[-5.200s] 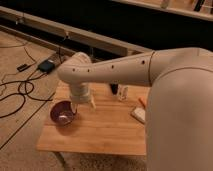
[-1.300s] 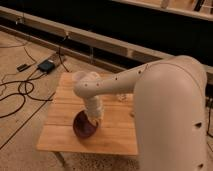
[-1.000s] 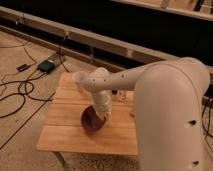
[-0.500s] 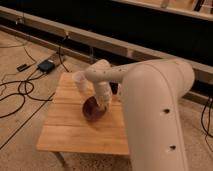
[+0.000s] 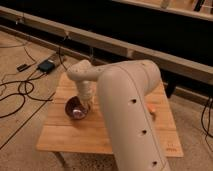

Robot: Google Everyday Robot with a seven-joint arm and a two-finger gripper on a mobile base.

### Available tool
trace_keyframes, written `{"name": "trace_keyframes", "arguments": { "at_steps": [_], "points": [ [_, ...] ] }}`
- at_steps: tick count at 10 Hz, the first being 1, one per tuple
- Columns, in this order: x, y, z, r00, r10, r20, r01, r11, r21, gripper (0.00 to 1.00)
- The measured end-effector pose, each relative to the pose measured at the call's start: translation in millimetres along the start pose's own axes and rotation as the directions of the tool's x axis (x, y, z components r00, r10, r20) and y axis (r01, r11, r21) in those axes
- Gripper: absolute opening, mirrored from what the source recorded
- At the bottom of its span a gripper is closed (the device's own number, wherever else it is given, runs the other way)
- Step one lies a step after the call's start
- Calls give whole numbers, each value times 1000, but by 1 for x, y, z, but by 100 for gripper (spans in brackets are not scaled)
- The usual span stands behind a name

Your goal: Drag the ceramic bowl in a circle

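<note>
From my station I see the arm (image 5: pixel 127 95) reaching across the wooden desk (image 5: pixel 65 137) from the right of the view, its thick white forearm filling most of the foreground and hiding the middle of the desktop. The wrist bends down over the left half of the desk, and the gripper (image 5: pixel 84 103) sits at the right-hand rim of the ceramic bowl (image 5: pixel 75 108), holding it. The gripper is closed on the rim. The bowl is tipped up in the gripper, well in from the front edge and nearer the left edge than the centre, with its dark maroon outside and its paler shiny inside facing up. On the right side of the desk, beside the forearm, lies what seems to be a small orange object (image 5: pixel 151 107). On the floor to the left lie dark cables (image 5: pixel 15 92) and a small black box (image 5: pixel 46 65).
</note>
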Motion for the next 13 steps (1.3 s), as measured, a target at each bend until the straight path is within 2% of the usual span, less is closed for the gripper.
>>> {"name": "trace_keyframes", "arguments": {
  "at_steps": [1, 2, 3, 4, 6, 8, 9, 11, 13],
  "points": [
    [14, 29, -2, 997, -78, -21, 77, 997, -15, 14],
    [28, 42, -6, 991, -127, -39, 126, 992, -23, 14],
    [44, 50, -6, 984, -165, -63, 163, 986, -25, 14],
    [68, 53, -4, 973, -205, -104, 203, 979, -24, 14],
    [93, 46, 1, 964, -216, -153, 215, 976, -23, 14],
    [115, 21, 1, 968, -161, -195, 160, 987, -20, 14],
    [120, 9, -2, 971, -130, -199, 129, 991, -18, 14],
    [127, -28, -11, 980, -37, -195, 36, 999, -7, 14],
    [127, -68, -20, 983, 58, -176, -57, 998, 11, 14]
  ]
}}
